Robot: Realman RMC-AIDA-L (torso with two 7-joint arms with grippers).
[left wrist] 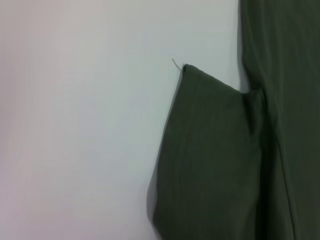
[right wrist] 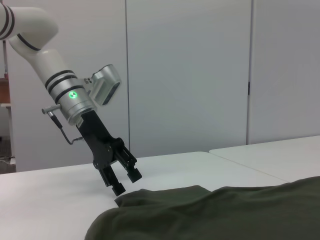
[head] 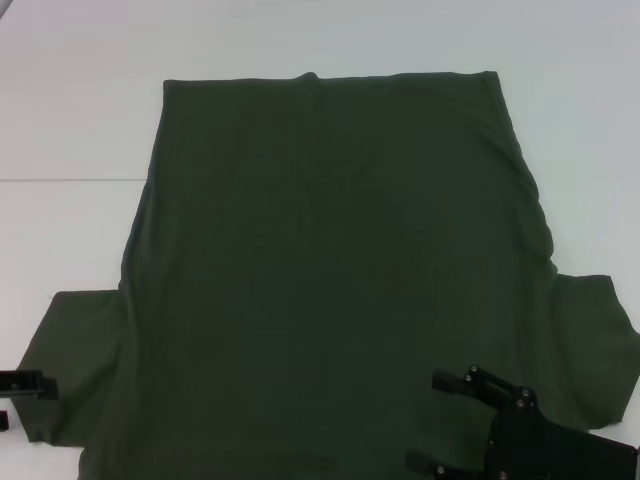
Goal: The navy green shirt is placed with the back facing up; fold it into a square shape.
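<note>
Shirt (head: 330,270), navy green, plain, spread flat on white table (head: 70,100); straight hem at the far end, both short sleeves fanned out at the near end, near edge and collar area cut off by the head view's lower border. Left sleeve (left wrist: 210,160) lying flat beyond the shirt's left side, loose thread at its outer corner; faint lengthwise creases down the body; right sleeve (head: 595,340) partly run off the head view's right border. Table seam (head: 60,180) seen as a thin line leaving the shirt's left edge. Left gripper (right wrist: 126,181) at the left sleeve's outer edge, tilted steeply down, two dark fingers (right wrist: 118,188) visibly spread apart with tips at or just above the sleeve corner, contact with cloth not decidable; only a dark sliver of it caught at the head view's left border; none of its own fingers shown in the left wrist view. Right gripper (head: 430,420) over the shirt's near right part, beside the right sleeve, two black fingers set apart and pointing toward the shirt's middle, nothing seen between them; body cut off at the head view's bottom corner; height above the cloth not decidable. Pale wall panels (right wrist: 190,75) behind the table.
</note>
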